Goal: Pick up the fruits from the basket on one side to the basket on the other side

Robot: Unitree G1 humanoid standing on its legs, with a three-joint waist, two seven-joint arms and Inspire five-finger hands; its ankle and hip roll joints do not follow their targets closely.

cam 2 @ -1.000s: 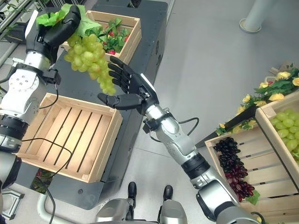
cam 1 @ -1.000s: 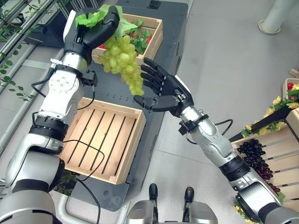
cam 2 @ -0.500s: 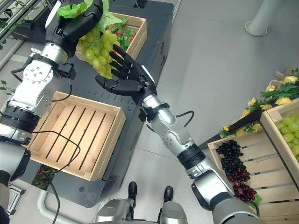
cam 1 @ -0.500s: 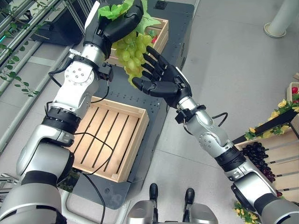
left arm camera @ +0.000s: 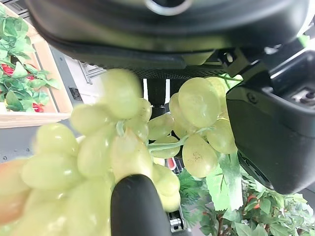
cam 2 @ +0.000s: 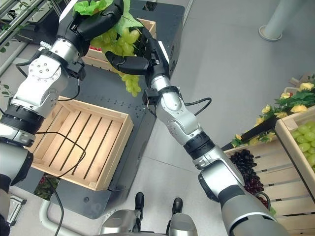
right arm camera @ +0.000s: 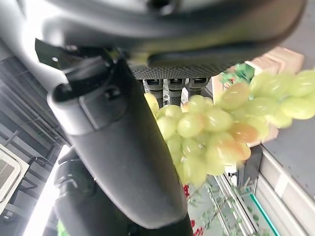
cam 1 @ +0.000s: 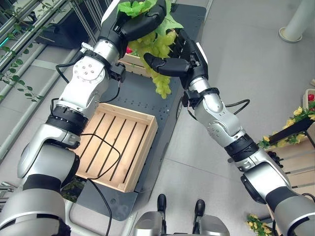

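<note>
The top of the green grape bunch (cam 1: 156,49) is hidden under the curled fingers of the left hand (cam 1: 135,23). The right hand (cam 1: 183,54) covers its far side, and its fingers there are partly hidden. The far crate (cam 2: 145,25) is mostly covered by both hands.

Grey floor (cam 1: 246,59), smooth and jointed, is seen throughout. A dark wheeled platform (cam 1: 123,201) is set upon it. A white pillar base (cam 1: 298,19) is found well right of the platform.
</note>
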